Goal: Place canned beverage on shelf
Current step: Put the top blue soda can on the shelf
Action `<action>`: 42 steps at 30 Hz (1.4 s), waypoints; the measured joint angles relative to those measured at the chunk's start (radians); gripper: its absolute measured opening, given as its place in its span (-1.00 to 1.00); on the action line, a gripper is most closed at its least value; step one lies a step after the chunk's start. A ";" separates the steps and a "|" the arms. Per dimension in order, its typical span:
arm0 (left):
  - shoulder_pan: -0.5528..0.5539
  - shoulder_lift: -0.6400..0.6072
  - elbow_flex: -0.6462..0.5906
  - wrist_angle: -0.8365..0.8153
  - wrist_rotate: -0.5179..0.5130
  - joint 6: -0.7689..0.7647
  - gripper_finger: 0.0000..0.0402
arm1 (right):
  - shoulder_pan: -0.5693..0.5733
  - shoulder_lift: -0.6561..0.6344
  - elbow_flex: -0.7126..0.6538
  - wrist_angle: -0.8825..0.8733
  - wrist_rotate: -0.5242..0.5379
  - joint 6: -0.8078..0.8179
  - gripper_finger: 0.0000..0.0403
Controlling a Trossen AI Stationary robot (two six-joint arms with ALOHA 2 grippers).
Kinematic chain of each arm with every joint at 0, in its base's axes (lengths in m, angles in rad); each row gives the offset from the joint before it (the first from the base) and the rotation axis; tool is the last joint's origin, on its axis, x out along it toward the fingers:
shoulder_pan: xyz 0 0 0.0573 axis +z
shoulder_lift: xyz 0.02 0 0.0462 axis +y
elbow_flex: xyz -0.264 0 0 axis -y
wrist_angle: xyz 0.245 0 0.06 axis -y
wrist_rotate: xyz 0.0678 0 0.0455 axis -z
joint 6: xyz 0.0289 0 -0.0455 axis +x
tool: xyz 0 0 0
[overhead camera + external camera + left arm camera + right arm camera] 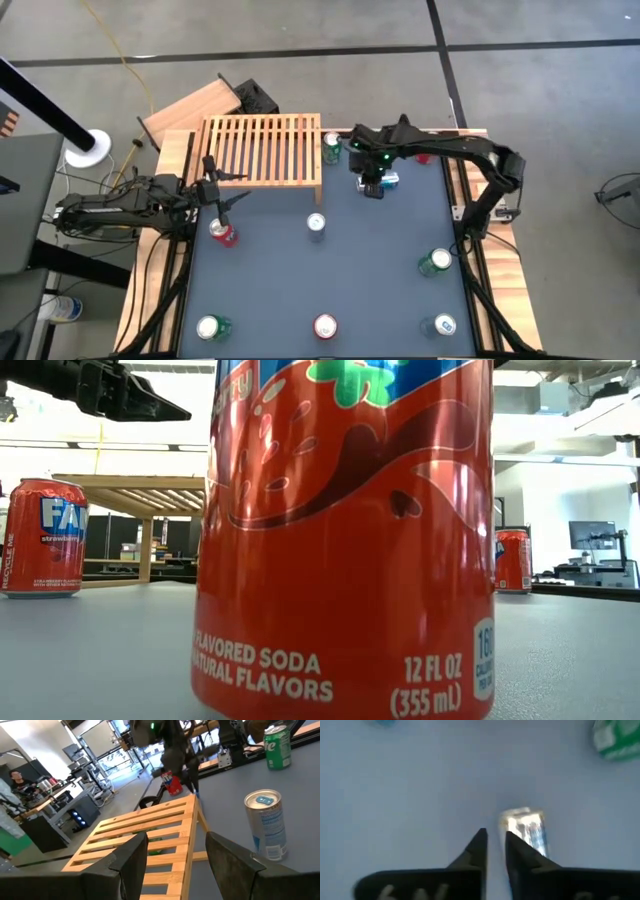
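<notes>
So the slatted shelf (265,150) sits at the table's far edge with nothing on it, cans scattered across the table (380,260). Right gripper (372,186) hovers near a blue can (389,180), fingers nearly closed, holding nothing. Left gripper (222,190) waits beside the shelf, spread open and empty.

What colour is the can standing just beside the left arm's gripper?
Red, with a silver top. The can shows best in the high view, close to the left gripper.

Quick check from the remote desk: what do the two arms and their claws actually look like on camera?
Both arms are dark, jointed, with black cables trailing along them. The right claw sits under a wrist showing small green lights; its fingers are black, tapering wedges. The left claw has the same tapering black fingers.
</notes>
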 joint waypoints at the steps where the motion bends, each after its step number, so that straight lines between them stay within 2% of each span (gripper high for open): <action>1: 0.000 0.000 0.000 0.000 0.000 0.000 -0.04 | 0.000 0.014 0.000 -0.011 0.031 -0.005 -0.61; 6: 0.000 0.000 0.000 0.000 0.001 0.003 -0.04 | 0.011 0.044 0.000 -0.015 0.174 -0.029 -0.14; 11: 0.000 0.000 0.000 0.000 0.000 0.008 -0.04 | 0.023 0.045 0.000 -0.046 0.188 -0.024 0.32; 14: 0.000 0.000 0.000 0.000 -0.001 0.008 -0.04 | 0.022 0.047 -0.004 -0.053 0.186 -0.032 0.49; 17: 0.000 0.000 0.000 0.000 -0.001 0.008 -0.04 | 0.013 0.047 -0.031 -0.008 0.186 -0.053 0.57; 23: 0.000 0.000 0.000 0.000 -0.002 0.007 -0.04 | -0.012 0.066 -0.083 0.058 0.186 -0.056 0.58; 28: 0.000 0.000 0.000 0.000 -0.002 0.007 -0.04 | -0.022 0.136 -0.087 0.058 0.191 -0.061 0.58; 33: 0.000 0.000 0.000 0.000 -0.003 0.004 -0.04 | -0.017 0.211 -0.081 0.053 0.280 -0.070 0.55; 38: 0.000 0.000 0.000 0.000 -0.003 0.007 -0.04 | -0.009 0.201 -0.082 0.056 0.283 -0.056 0.36; 42: 0.000 0.000 0.000 0.000 -0.003 0.008 -0.04 | -0.008 0.151 -0.082 0.054 0.286 -0.047 0.06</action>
